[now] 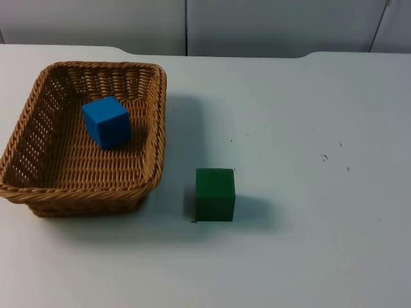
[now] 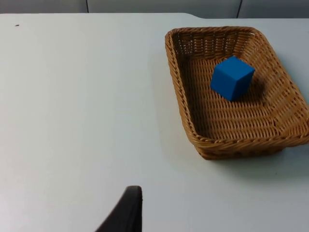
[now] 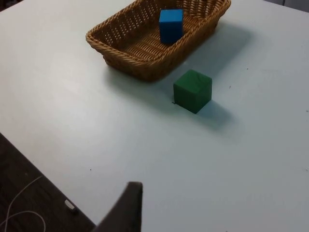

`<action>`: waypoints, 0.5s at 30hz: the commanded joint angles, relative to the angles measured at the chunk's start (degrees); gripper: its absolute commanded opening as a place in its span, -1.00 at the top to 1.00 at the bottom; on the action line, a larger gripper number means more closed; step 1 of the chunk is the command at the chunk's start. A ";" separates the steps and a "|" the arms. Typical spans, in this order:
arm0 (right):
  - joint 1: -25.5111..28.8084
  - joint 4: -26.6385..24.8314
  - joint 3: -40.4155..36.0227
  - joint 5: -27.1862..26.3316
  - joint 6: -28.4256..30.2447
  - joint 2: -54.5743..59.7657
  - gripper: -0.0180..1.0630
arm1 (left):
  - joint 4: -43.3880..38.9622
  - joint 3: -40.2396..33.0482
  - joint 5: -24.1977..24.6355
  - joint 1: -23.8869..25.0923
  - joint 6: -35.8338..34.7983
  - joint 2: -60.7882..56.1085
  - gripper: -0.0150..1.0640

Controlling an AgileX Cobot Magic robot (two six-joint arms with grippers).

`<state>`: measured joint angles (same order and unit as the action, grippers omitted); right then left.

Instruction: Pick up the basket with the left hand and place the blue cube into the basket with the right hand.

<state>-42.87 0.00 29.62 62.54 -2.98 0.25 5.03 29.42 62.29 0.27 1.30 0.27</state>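
Already blue cube in basket | green cube beside, apart

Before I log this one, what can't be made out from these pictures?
- Left gripper: one black fingertip is cut off by the left wrist view's edge, so open or shut is unknown.
- Right gripper: the same, one fingertip in the right wrist view.
- Basket: its far outer wall's base is hidden by its rim from the top.

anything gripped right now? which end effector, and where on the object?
Nothing is held. The basket sits on the table with the blue cube inside it; the green cube stands free on the table beside it.
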 commanded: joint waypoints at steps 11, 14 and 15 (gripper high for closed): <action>-0.20 0.00 -0.45 -0.78 -0.05 -0.25 -0.98 | 0.35 -0.18 -0.69 0.17 -0.26 -0.27 -0.98; -0.20 0.00 -0.45 -0.78 0.08 -0.25 -0.98 | 0.35 -0.18 -0.69 0.17 -0.26 -0.27 -0.98; -0.20 0.00 -0.45 -0.78 0.43 -0.25 -0.98 | 0.35 -0.18 -0.69 0.17 -0.26 -0.27 -0.98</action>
<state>-42.87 0.00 29.62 62.54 -2.98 0.25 5.03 29.42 62.29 0.27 1.30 0.27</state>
